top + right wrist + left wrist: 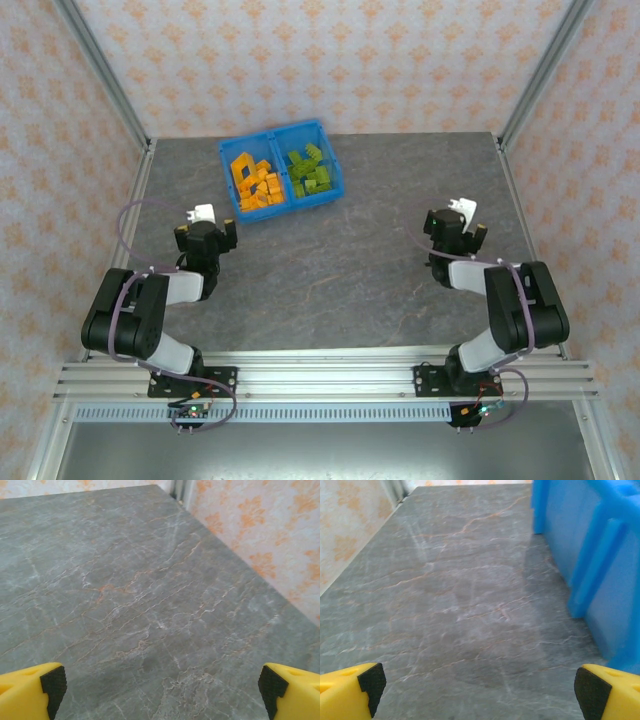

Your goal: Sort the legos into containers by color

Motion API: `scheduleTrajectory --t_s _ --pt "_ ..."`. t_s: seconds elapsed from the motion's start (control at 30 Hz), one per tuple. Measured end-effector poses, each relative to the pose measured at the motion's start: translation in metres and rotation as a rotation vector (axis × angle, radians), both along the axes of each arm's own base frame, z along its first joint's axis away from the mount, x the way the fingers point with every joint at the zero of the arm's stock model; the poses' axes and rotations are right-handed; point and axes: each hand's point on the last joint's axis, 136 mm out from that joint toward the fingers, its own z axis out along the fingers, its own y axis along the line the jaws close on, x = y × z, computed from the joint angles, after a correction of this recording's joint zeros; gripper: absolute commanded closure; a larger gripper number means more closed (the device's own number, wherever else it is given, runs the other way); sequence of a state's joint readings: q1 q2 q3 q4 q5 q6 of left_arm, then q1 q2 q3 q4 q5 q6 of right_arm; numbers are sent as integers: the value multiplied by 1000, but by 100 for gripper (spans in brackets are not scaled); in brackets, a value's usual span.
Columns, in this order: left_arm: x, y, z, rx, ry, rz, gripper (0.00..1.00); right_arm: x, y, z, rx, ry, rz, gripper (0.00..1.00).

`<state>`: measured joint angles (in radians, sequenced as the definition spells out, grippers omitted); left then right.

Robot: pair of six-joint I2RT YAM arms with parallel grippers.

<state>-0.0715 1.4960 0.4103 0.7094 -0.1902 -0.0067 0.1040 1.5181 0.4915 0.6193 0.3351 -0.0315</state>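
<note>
As the legos [258,185] are judged light, stiff, slick, flat sides are preferred for pinching; left tool [480,685] and right tool [160,686] are spread, empty.

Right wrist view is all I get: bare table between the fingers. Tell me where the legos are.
Observer: All that I can see sit in the blue bin, on the far side of the table, left of centre.
Operator: Give me the split by color.
Observer: The orange legos are in the left compartment, the green legos in the right one.
Operator: Report the other arm.
Observer: The left gripper is open and empty, low over the table beside the bin's outer wall.
</note>
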Motion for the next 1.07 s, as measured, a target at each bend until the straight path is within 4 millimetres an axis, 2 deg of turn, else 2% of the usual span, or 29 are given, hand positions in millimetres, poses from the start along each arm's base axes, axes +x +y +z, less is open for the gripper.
scheduleTrajectory --t_s 0.13,0.4,1.07 --pt "3 -7 1 -12 -7 -41 0 -14 -12 -23 58 14 25 1" --pt "4 -12 1 -27 -10 -70 0 -5 3 -17 97 -27 105 1" --pt "4 -12 1 -28 -9 -73 0 -4 6 -17 102 -29 118 1"
